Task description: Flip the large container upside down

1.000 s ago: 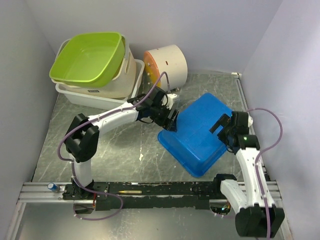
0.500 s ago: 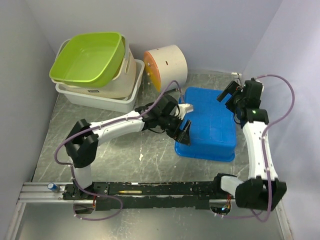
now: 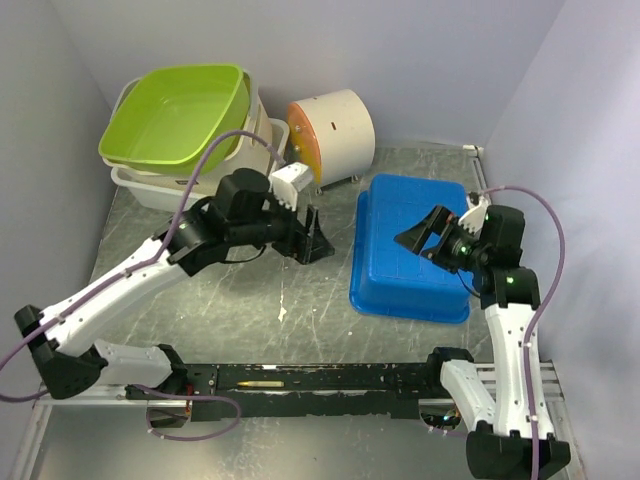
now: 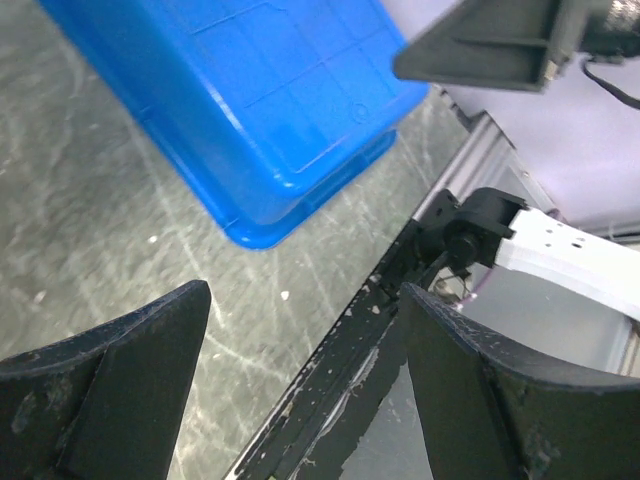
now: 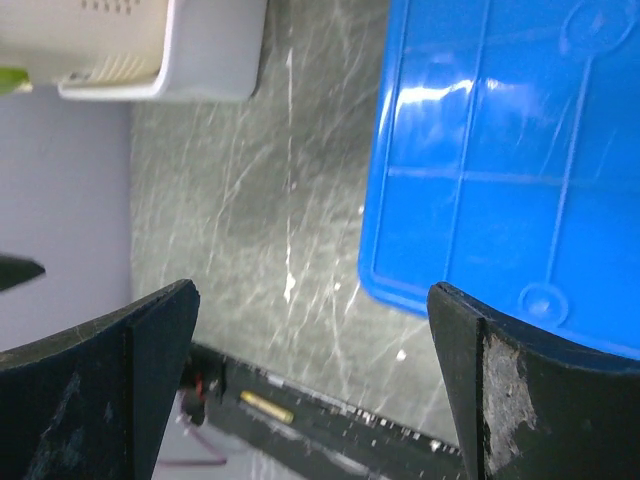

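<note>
The large blue container (image 3: pixel 415 250) lies upside down on the table at the right, its ribbed bottom facing up. It also shows in the left wrist view (image 4: pixel 250 90) and in the right wrist view (image 5: pixel 520 170). My left gripper (image 3: pixel 312 238) is open and empty, raised left of the container and apart from it. My right gripper (image 3: pixel 428 236) is open and empty, hovering above the container's bottom. Neither gripper touches the container.
A green tub (image 3: pixel 180 115) sits in a cream tub stacked in a white tray (image 3: pixel 185 195) at the back left. A cream and orange cylinder (image 3: pixel 330 125) lies on its side at the back middle. A black rail (image 3: pixel 300 378) runs along the near edge.
The container has settled flat upside down. My left gripper has let go and drawn back to the left and up. My right gripper has risen from the container's right edge to above the container.
</note>
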Tool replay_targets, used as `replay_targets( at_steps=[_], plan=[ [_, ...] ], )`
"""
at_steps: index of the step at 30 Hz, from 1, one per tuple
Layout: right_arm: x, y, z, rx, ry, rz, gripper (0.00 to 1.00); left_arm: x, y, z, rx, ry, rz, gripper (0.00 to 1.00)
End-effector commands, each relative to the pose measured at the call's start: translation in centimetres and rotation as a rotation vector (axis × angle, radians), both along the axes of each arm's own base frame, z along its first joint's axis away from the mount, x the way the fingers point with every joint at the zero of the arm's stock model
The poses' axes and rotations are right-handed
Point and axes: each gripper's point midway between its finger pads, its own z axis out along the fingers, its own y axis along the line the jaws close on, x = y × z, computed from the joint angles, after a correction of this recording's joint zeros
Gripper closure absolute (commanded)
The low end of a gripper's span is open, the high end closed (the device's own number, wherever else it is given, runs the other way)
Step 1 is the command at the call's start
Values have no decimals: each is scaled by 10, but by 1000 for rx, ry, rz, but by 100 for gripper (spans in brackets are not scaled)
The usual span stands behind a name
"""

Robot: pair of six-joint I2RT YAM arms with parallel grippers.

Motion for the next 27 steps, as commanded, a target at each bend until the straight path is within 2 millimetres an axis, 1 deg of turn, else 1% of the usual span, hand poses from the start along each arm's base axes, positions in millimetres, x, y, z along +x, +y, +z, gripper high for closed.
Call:
replay_targets(
  at_steps=[1,4,6,9,11,14,16,21,23,25,27],
  plan=[
    [-40,24,-14,120,124,91,0,14,40,-33,123,34,210,12],
    [-50,27,-27,136,159,100,0,19,46,-32,105,16,257,12],
    [-51,24,-30,120,156,73,0,21,48,-33,100,9,274,12],
    [-50,28,-32,157,152,72,0,25,50,-36,104,7,299,12],
    [-50,29,-38,147,164,56,0,28,52,-37,104,7,327,12],
    [-53,36,-53,113,199,65,0,33,56,-39,98,0,366,12],
    [-58,48,-67,76,244,92,0,35,56,-43,99,10,381,12],
    [-66,87,-90,-38,305,155,0,37,51,-46,96,29,382,12],
    [-65,100,-101,-83,321,174,0,38,50,-46,92,31,386,12],
    [-61,107,-114,-132,331,179,0,39,50,-47,93,32,392,12],
    [-53,104,-128,-195,342,158,0,39,52,-47,95,32,397,12]
  ],
)
